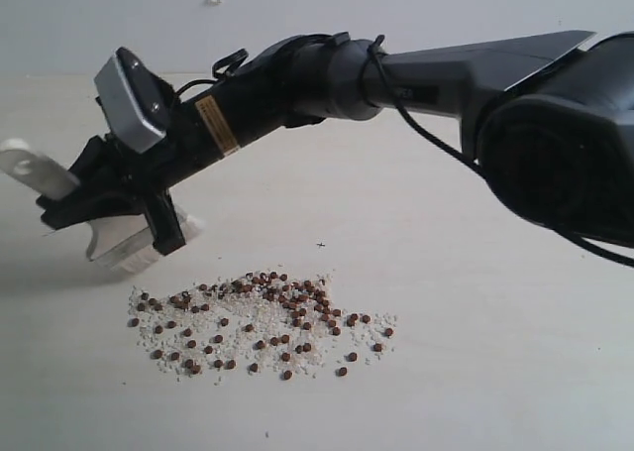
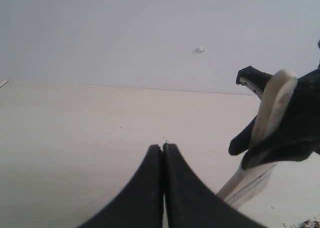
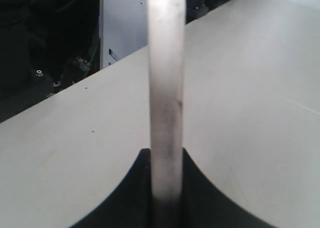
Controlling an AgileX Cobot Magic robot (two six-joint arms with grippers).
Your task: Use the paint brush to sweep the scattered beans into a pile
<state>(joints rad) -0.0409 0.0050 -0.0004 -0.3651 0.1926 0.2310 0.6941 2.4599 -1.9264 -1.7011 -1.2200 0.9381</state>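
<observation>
The paint brush is clamped by its pale handle in my right gripper, which reaches across to the left side of the table. Its bristles point down at the tabletop, just behind the left end of the beans and apart from them. The beans, reddish-brown and mixed with whitish grains, lie spread in a wide loose patch. In the right wrist view the handle runs straight between the jaws of the right gripper. My left gripper is shut and empty, high over bare table, facing the brush.
The pale tabletop stretches around the patch. My right arm spans the back of the scene. A few grains show at the corner of the left wrist view. Dark equipment stands beyond the table edge.
</observation>
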